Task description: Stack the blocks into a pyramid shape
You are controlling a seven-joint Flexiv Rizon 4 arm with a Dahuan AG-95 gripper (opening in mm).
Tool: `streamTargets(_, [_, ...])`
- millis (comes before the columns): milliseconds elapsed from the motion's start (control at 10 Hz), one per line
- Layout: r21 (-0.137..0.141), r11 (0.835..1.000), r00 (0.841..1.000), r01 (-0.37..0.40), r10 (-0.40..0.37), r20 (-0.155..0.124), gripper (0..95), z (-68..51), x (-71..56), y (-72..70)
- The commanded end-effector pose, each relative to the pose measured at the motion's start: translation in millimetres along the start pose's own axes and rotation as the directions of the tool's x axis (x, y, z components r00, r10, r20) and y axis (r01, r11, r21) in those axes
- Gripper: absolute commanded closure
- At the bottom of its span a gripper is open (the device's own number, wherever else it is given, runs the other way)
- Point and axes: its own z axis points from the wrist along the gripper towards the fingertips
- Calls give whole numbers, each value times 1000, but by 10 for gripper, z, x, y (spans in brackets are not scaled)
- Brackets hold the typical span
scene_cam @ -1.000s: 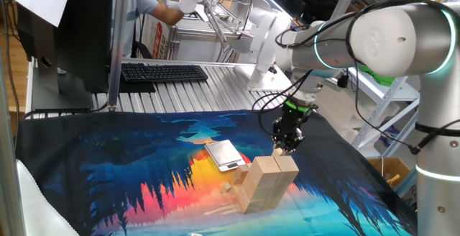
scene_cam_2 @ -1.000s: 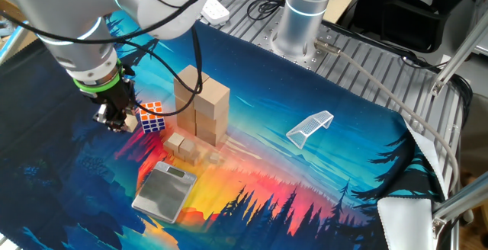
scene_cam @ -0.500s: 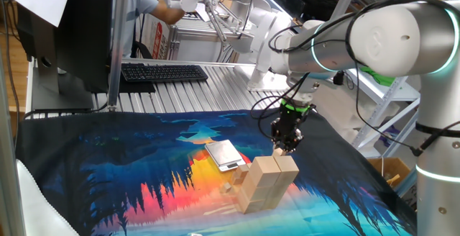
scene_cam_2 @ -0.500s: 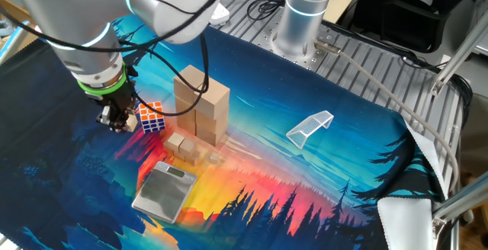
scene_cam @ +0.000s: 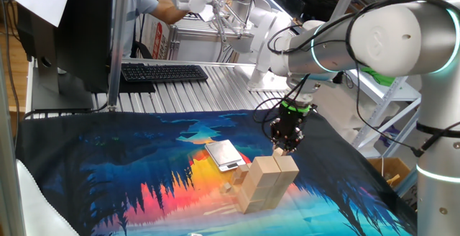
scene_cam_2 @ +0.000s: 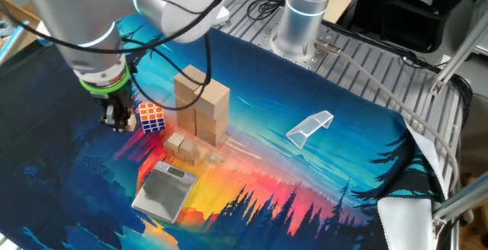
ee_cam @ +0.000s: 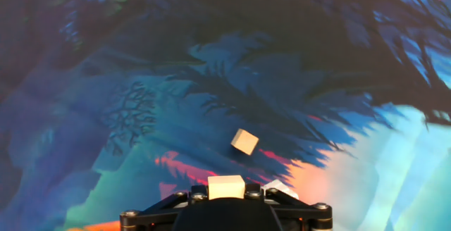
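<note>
Pale tan unpainted wooden bricks, plain and square-edged, stacked upright in a tight cluster near the middle of the bench, on a printed cloth of blue, orange and teal forest scenery. Equally tall at both sides. At the stack's foot, toward the near edge of the bench in the other fixed view, a few smaller tan blocks lying flat and close together.

Black two-finger pincer pointing straight down, low over the cloth, off to one side of the stack and apart from it, nearer a side edge of the bench. Clenched, narrow, grasping a small pale wooden cube seen between the fingers in the hand view. Beyond it in that view, a loose tan cube alone and tilted on dark blue cloth, clear of the fingers.

Just beside the pincer, between it and the bricks, a multicoloured puzzle cube; contact not discernible. Flat silver-grey rectangular scale past the small blocks, toward the near edge. White mesh piece well apart on the stack's other side. Black keyboard on the ribbed metal beyond the cloth's far edge.
</note>
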Motion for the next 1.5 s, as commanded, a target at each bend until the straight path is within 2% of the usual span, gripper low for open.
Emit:
streamTargets(100, [-51,971,971,234,-232,50,950,1,2,2])
streamTargets(200, [-60,946,947,318,-314,71,950,1,2,2])
streamTargets(400, [-62,912,912,404,-398,95,950,1,2,2])
streamTargets(600, [-61,872,871,486,-479,106,950,1,2,2])
streamTargets(800, [-57,828,826,558,-548,130,950,1,2,2])
streamTargets(900, [-57,813,811,580,-569,138,950,1,2,2])
streamTargets(1200, [-46,796,792,604,-593,146,950,1,2,2])
streamTargets(1300, [-51,795,793,604,-593,142,950,4,5,9])
streamTargets(1400, [-58,793,791,607,-596,138,950,-3,30,46])
streamTargets(1500, [-55,797,795,602,-592,131,950,-64,139,168])
